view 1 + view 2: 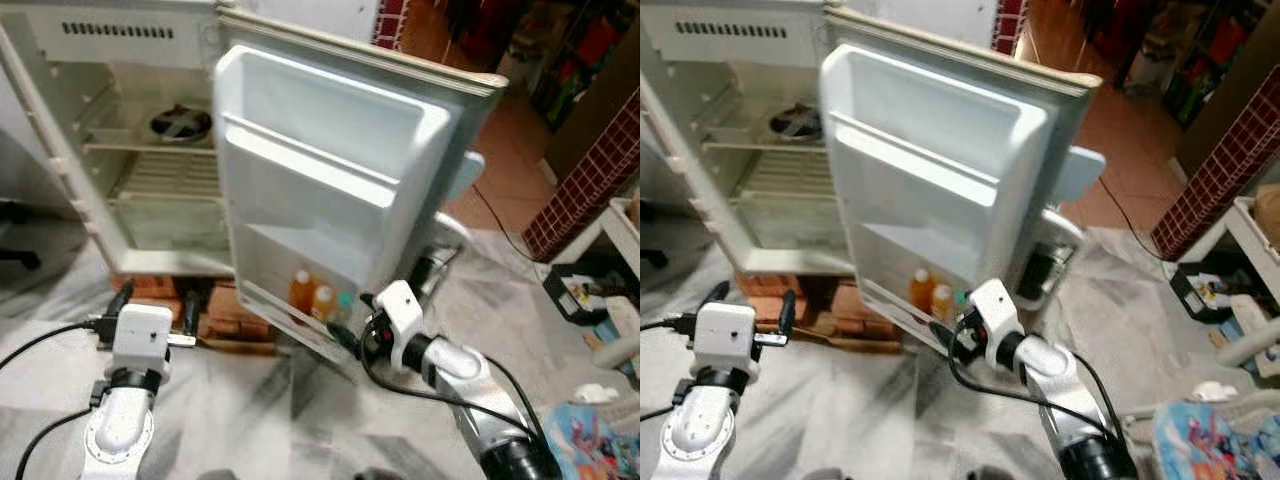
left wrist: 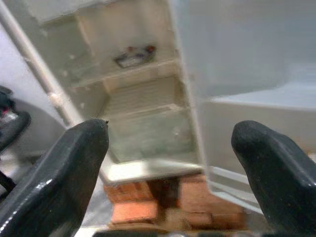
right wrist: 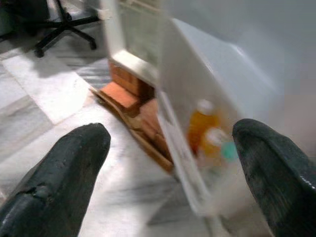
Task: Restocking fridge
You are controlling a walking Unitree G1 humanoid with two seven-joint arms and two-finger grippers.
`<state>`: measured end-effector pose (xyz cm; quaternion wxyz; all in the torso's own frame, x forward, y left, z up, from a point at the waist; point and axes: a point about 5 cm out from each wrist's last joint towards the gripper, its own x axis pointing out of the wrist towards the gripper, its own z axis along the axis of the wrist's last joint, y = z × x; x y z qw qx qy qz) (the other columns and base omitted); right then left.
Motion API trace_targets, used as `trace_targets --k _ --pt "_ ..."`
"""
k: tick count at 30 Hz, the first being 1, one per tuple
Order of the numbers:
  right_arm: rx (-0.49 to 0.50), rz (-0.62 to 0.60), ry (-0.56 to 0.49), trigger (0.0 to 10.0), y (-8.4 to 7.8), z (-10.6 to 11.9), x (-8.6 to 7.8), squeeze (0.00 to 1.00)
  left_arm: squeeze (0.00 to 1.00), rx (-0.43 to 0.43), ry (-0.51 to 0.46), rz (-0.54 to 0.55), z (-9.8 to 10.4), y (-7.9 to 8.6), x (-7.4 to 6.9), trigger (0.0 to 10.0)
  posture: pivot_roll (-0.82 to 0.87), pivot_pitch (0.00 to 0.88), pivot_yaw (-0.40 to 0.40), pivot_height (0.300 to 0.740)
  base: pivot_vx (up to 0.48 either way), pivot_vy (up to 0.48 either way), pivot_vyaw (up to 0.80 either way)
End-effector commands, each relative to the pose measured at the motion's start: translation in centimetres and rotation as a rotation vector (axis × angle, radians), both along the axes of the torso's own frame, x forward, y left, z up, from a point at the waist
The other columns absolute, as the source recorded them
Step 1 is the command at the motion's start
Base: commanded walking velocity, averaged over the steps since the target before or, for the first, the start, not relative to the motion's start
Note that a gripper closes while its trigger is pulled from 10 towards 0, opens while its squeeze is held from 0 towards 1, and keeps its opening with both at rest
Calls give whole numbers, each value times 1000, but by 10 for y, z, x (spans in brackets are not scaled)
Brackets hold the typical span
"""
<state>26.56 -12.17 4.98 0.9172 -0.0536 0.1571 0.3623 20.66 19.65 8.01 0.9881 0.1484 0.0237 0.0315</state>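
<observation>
Floor: grey marbled floor (image 1: pixel 250 400) under both my arms, bricks (image 1: pixel 225 320) propping the fridge (image 1: pixel 150 150).
Door: fridge door (image 1: pixel 330 180) swung open just ahead of my right claw (image 3: pixel 168 163).
Bottles: two orange bottles (image 1: pixel 312 297) in the lowest door shelf (blurred), just beyond that claw.
Right claw: wide, holding nothing.
Left claw (image 2: pixel 170 163): wide, empty, facing the fridge interior.

glossy white plastic fridge door (image 1: pixel 330 170); rough bricks (image 1: pixel 225 322)
</observation>
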Motion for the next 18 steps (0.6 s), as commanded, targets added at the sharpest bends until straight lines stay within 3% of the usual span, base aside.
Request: trace_targets --k 1,6,10,18 --pt "-16 -28 -10 10000 -7 -1 1 0 0 12 -9 -3 2 -3 0 10000 53 50 -32 740 0 0 0" --pt "25 -144 -130 10000 -9 17 17 0 0 3 -10 85 1 10 -3 10000 54 55 -33 740 0 0 0" --pt "84 -313 -220 10000 -14 37 34 0 0 4 -18 113 2 18 -3 10000 58 57 -33 740 0 0 725" --pt "165 -494 -290 10000 -20 56 47 0 0 12 -53 128 12 21 -1 10000 66 78 -27 740 0 0 721"
